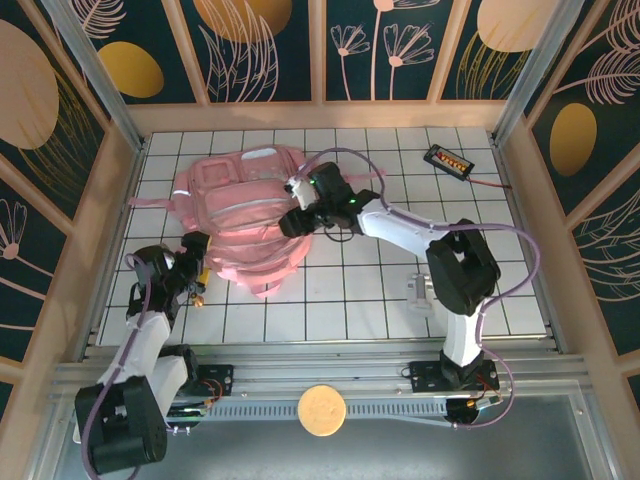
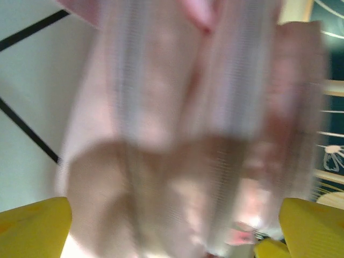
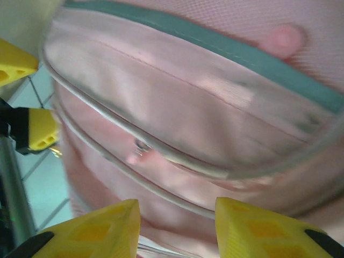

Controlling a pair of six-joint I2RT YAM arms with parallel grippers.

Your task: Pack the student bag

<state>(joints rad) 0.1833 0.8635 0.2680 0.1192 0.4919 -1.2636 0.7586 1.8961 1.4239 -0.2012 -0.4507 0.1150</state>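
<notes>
Soft, pink woven student bag (image 1: 245,200) slumps toward the far-left corner of the tiled tabletop (image 1: 390,300). The left gripper (image 2: 174,228) gapes wide with blurred fabric between; the right gripper (image 3: 177,226) is parted above a piped pocket.

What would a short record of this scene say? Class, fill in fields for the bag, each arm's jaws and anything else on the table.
bag: large soft pink backpack, lying on the white tiled table
left jaws: apart, close against the bag's near-left edge
right jaws: apart, over the bag's right part, by a zip
other: small black rectangular device with orange-red markings, far right
</notes>
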